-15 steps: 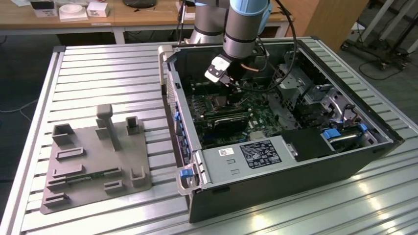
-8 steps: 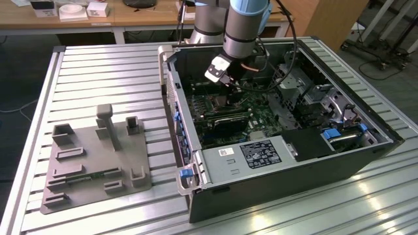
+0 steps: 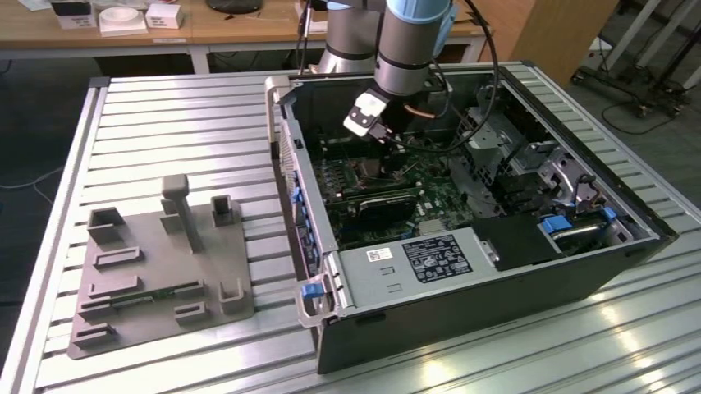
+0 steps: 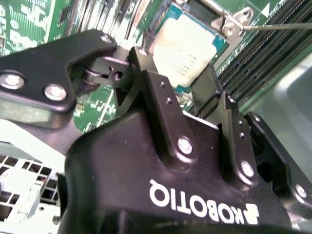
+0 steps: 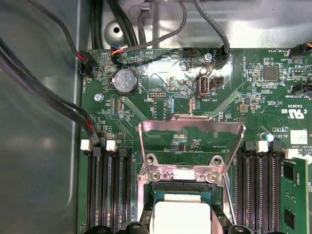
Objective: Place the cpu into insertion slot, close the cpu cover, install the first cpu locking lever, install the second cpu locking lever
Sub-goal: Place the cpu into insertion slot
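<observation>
Inside the open computer case (image 3: 287, 156) my gripper (image 3: 378, 158) reaches down to the green motherboard. The cpu (image 5: 181, 214), a square chip with a dull silver top and a green edge, lies level with the dark insertion slot (image 5: 181, 186). In both wrist views my black fingers (image 4: 141, 61) stand on two opposite sides of the cpu (image 4: 187, 46), close against its edges. The cpu cover (image 5: 191, 127), a silvery frame, stands swung up on its hinge beyond the slot. A thin wire locking lever (image 4: 280, 26) runs out from the hinge bracket (image 4: 236, 20).
Long black memory slots (image 5: 108, 190) (image 5: 261, 187) flank the socket. A coin cell (image 5: 125, 81) and bundled cables (image 5: 46, 92) lie beyond it. A grey labelled box (image 3: 422, 263) fills the case's near end. A grey fixture (image 3: 153, 271) sits on the slatted table.
</observation>
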`<action>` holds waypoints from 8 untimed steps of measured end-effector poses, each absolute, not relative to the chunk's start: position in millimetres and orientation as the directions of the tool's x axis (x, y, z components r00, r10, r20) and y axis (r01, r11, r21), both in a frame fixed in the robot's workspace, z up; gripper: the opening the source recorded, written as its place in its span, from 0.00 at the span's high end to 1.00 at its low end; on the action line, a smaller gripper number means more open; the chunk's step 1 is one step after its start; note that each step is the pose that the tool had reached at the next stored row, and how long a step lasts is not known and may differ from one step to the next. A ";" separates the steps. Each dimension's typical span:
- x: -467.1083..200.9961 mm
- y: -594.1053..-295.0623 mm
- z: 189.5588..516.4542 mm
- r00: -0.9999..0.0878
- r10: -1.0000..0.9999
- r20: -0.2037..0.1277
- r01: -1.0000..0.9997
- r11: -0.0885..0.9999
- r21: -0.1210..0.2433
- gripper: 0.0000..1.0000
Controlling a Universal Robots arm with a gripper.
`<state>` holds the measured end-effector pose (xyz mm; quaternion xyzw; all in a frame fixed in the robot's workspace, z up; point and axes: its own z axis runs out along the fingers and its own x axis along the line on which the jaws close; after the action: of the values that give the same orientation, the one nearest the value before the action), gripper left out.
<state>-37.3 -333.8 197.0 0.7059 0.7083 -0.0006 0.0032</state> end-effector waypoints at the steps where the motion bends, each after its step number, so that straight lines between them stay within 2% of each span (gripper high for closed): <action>1: -37.0 -333.8 197.0 -0.003 1.000 -0.005 1.000 0.003 0.004 0.46; 8: -36.8 -333.8 196.8 -0.003 1.000 -0.005 1.000 0.003 0.009 0.46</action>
<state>-36.8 -333.8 196.8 0.7060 0.7082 0.0013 0.0050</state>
